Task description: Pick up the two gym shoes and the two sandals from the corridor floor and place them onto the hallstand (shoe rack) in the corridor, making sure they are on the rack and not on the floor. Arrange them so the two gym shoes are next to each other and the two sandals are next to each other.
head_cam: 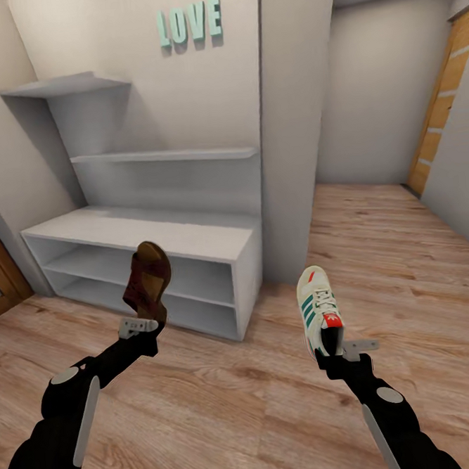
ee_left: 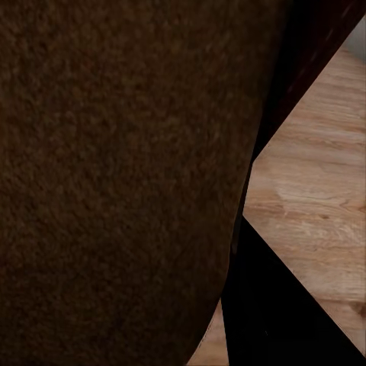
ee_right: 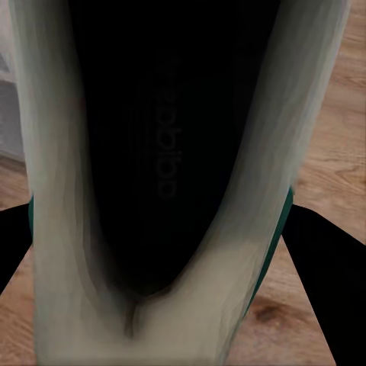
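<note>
Wood-plank corridor floor (head_cam: 378,265) stretches out ahead, with the long grey hallstand (head_cam: 192,232) against the wall, stepped shelves (head_cam: 165,155) above it and "LOVE" lettering (head_cam: 190,23) up top. Left gripper (head_cam: 144,325) has its fingers clamped on a brown sandal (head_cam: 148,280), held up in front of the hallstand's near edge. Right gripper (head_cam: 340,347) fingers grip a white gym shoe (head_cam: 320,305) by its heel, toe pointing away, above the floor beside the hallstand's right end.

matt brown leather sandal (head_cam: 147,280), white sneaker (head_cam: 320,309) w/ cloth laces, wood-grain floor (head_cam: 275,393), matt grey rack (head_cam: 192,239)
</note>
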Tool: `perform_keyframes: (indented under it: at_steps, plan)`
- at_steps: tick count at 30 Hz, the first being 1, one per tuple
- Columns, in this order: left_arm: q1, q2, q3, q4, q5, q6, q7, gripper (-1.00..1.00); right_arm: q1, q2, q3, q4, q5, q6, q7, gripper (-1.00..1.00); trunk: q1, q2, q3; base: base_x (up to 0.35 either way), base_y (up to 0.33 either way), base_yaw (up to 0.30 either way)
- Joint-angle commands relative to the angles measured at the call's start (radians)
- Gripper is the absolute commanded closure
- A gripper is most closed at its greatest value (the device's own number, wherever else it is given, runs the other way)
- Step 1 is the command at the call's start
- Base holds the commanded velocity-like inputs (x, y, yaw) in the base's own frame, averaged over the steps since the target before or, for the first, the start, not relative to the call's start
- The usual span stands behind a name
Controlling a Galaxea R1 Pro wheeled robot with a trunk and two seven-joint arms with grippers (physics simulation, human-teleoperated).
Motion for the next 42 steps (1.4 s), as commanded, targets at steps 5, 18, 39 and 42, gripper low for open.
perform_keyframes:
  at_steps: [5, 18, 39, 42]
  plan:
    - [-0.001, 0.000, 0.003, -0.001, -0.005, 0.004, -0.008, 1.00, 0.000, 0.000, 0.000, -0.002, 0.000, 0.006, -0.001, 1.00, 0.000, 0.000, 0.007, 0.000, 0.310, -0.060]
    - [0.000, 0.000, 0.004, 0.001, -0.005, 0.004, -0.008, 1.00, 0.000, 0.000, 0.000, -0.002, 0.000, 0.006, -0.001, 1.00, 0.000, 0.000, 0.025, 0.000, 0.314, -0.055]
    - [0.000, 0.000, 0.005, 0.001, -0.006, 0.004, -0.008, 1.00, 0.000, 0.000, -0.002, -0.002, 0.000, 0.006, -0.001, 1.00, 0.000, 0.000, 0.028, 0.000, 0.318, -0.015]
    - [-0.001, 0.000, 0.005, 0.001, -0.005, 0.004, -0.008, 1.00, 0.000, 0.000, -0.003, -0.002, 0.000, 0.006, -0.001, 1.00, 0.000, 0.000, 0.031, 0.000, 0.318, -0.195]
